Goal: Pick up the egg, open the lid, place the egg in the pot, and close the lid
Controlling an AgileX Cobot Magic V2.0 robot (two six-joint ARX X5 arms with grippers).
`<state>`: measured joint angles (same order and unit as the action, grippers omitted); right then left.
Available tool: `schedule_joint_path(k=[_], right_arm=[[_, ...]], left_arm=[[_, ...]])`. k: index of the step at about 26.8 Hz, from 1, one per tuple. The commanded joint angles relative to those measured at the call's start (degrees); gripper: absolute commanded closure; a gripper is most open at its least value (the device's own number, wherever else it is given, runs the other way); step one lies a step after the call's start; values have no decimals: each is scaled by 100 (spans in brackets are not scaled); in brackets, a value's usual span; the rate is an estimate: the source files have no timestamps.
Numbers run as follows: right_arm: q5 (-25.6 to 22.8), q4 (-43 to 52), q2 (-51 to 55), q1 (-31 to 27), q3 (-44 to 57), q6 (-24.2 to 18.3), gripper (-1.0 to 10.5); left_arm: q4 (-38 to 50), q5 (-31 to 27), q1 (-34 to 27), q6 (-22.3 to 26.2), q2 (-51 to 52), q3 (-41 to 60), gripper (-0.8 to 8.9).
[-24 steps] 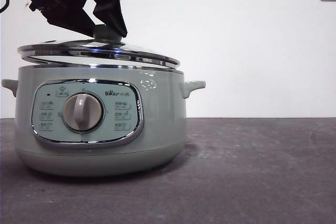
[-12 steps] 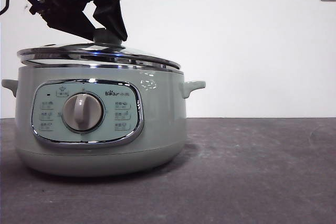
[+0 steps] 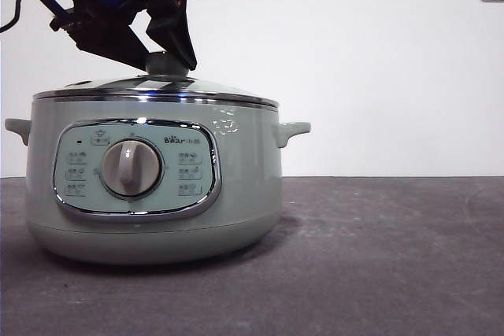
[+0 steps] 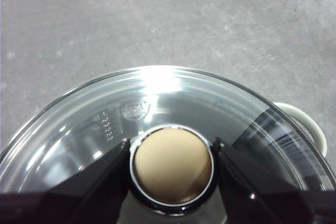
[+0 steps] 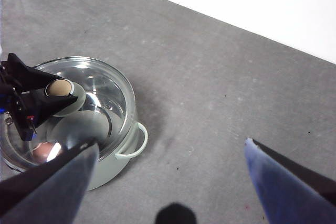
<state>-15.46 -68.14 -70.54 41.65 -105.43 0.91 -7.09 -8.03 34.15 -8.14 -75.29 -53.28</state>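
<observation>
L gripper (image 4: 171,153) clamped on the lid's knob (image 4: 172,167), one black jaw touching each side at 9 and 3 o'clock of the knob in the L wrist view. In the front view the same gripper (image 3: 168,57) comes in from 11 o'clock, dark and big, jaws angled down onto the knob (image 3: 166,64) w/ the knob's axis upright. Lid (image 3: 155,89) sits level, chrome rim touching the pot's top edge all round as far as I can see; glass dome faces up. Pot (image 3: 244,186) stands upright on the dark grey table (image 3: 378,257), control panel + dial (image 3: 131,168) facing the front camera, side handles at 9 and 3 o'clock.

Egg (image 5: 41,150): reddish-brown patch seen thru the glass in the R wrist view, inside the pot near the wall; partly hidden by a jaw, long axis can't tell.

R gripper (image 5: 170,174) high above the table, well apart from the pot, jaws spread wide, holding nothing
</observation>
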Motion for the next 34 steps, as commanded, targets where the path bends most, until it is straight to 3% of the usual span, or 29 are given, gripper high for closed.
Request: schedule_joint_path(k=[1,6,10,12,26,34], right_arm=[[-13,13,13,-2,2,79,478],[-13,15,11,-2,2,81,478],[-11,15,11,-2,2,116,478],[-11,13,11,-2,2,116,478],[-7,-197,13,-2,46,254,480],[15,81,339,-2,1010,387,556]], left_arm=[[-286,68,59,42,-107,11,822],[-540,59,-4,46,-107,11,798],[-538,55,-15,44,-107,11,485],[-496,52,-15,46,-107,0,403],[-660,81,-9,61,671,-457,405],[-1333,238,109,57,1950,-529,409]])
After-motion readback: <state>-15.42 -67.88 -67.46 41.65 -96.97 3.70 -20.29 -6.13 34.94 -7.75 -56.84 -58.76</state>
